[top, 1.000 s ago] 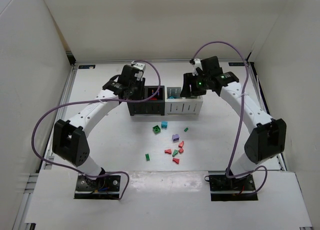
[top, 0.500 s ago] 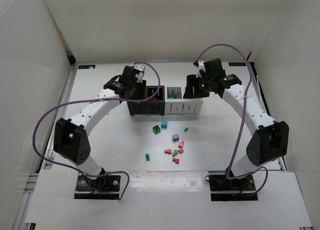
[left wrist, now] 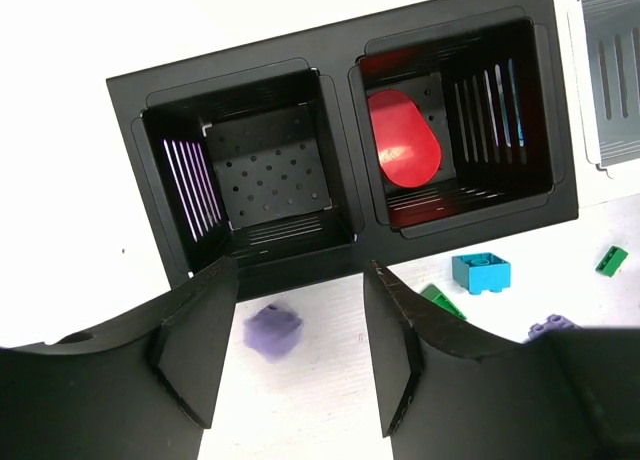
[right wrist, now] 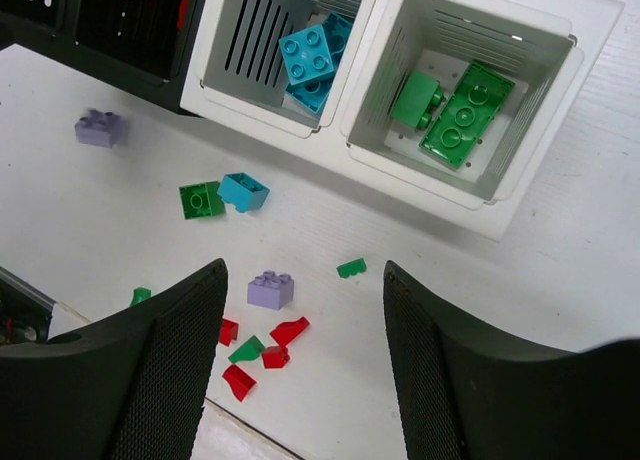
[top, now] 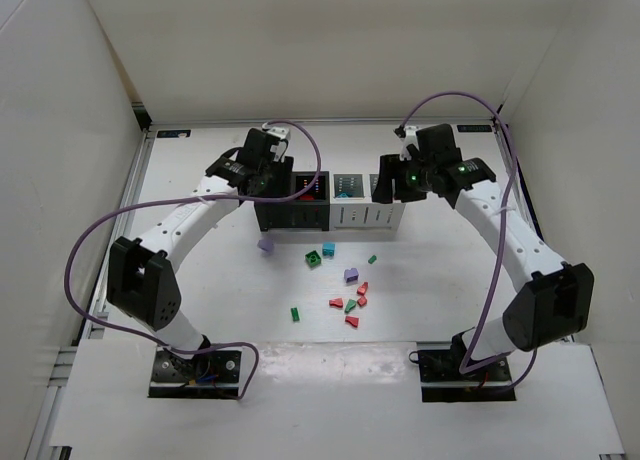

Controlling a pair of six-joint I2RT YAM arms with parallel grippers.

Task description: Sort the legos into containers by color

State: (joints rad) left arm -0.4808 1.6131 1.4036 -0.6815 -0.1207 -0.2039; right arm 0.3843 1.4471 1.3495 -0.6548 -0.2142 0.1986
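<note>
Left claw (left wrist: pixel 297 270) parted, empty, over the leftmost black bin (left wrist: pixel 230 80); a purple brick (left wrist: pixel 273 330) lies on the desk (top: pixel 200 280) just in front, unsorted. Right claw (right wrist: pixel 305 270) likewise open, empty. Next, probably: pick that brick up, clear the rim

Both my arms reach toward the far side, pincers pointing down
My left pincer (left wrist: pixel 300 315) hangs with its jaws parted, the arm bent at the elbow and angled inward; my right pincer (right wrist: pixel 300 310) hangs with jaws spread too, its arm arched in from the right, well apart from the left
</note>
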